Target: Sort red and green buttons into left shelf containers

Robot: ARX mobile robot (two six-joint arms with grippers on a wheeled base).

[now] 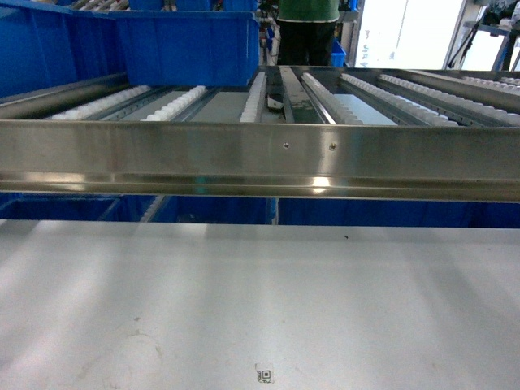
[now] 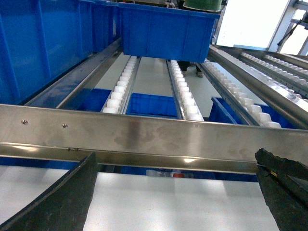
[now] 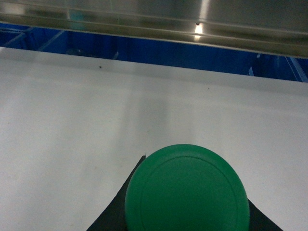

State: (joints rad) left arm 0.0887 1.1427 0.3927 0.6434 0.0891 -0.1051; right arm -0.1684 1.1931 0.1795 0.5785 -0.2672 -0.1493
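A green button [image 3: 186, 190] fills the bottom of the right wrist view, its round cap facing the camera. My right gripper [image 3: 187, 214] is shut on it, above the white tabletop [image 3: 96, 120]. My left gripper [image 2: 175, 161] stands open with nothing between its dark fingers [image 2: 62, 202], just before the shelf front rail [image 2: 144, 137]. Large blue containers [image 2: 166, 31] sit on the shelf's roller tracks, one at the far left [image 1: 49, 49] and one beside it [image 1: 187, 45]. A small red patch [image 2: 178, 175] shows under the rail, too small to identify. Neither gripper appears in the head view.
The steel front rail [image 1: 260, 158] crosses the whole head view above the tabletop [image 1: 260, 301]. Smaller blue bins [image 2: 151, 103] lie on a lower level. White roller tracks [image 1: 390, 93] run back on the right. A person in green [image 1: 307, 24] stands behind the shelf.
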